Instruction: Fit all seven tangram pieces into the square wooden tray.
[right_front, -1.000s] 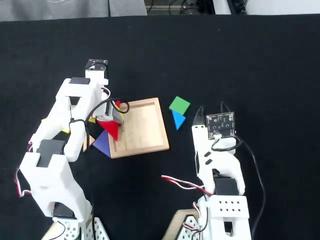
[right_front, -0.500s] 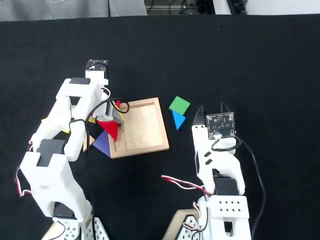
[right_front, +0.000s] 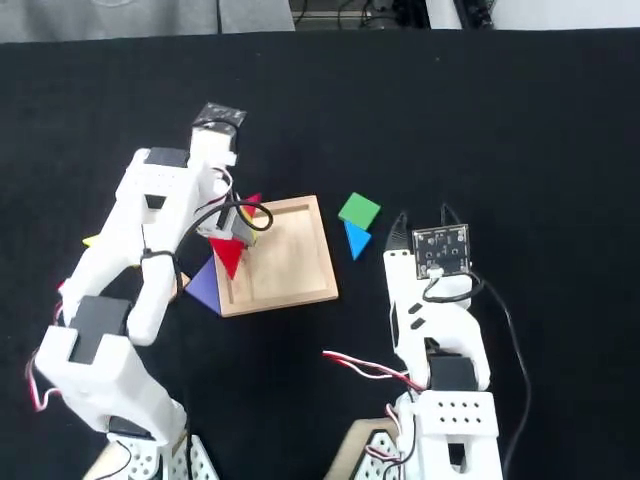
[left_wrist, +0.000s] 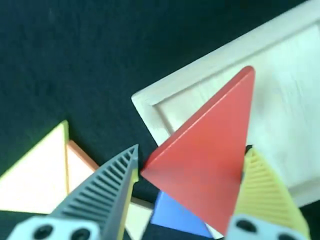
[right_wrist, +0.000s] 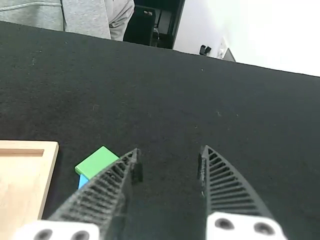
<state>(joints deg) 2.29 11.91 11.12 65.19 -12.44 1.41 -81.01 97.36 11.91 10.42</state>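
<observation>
Left fingers (left_wrist: 107, 195): spread wide and clamped on the red triangle (left_wrist: 210, 160). Grey finger at one corner of the piece, yellow finger pressed along the opposite edge.
Red triangle: held tilted above the left rim of the tray (right_front: 290, 250). One point reaches in over the tray floor; the other end hangs out past the rim. Cannot tell whether it touches the wood.
Tray: square, pale wood with a raised rim, flat on the black bench (right_front: 520, 130) between the two arms.
Purple triangle (right_front: 203, 288): flat on the bench just outside the near left corner of the tray, right by the rim, partly under the held red piece.
Yellow triangle (left_wrist: 35, 172): flat on the bench left of the tray, well clear of the rim.
Orange piece (left_wrist: 77, 165): edge to edge with the yellow triangle on the side toward the tray, partly hidden behind the grey finger.
Right fingers (right_wrist: 227, 185): open with a moderate gap, gripping nothing and touching nothing. Well above bare bench, right of the green square (right_front: 359, 211).
Green square: flat on the bench just right of the tray's far right corner, apart from the rim.
Blue triangle (right_front: 355, 238): against the near side of the green square, between the tray's right rim and the right fingers.
</observation>
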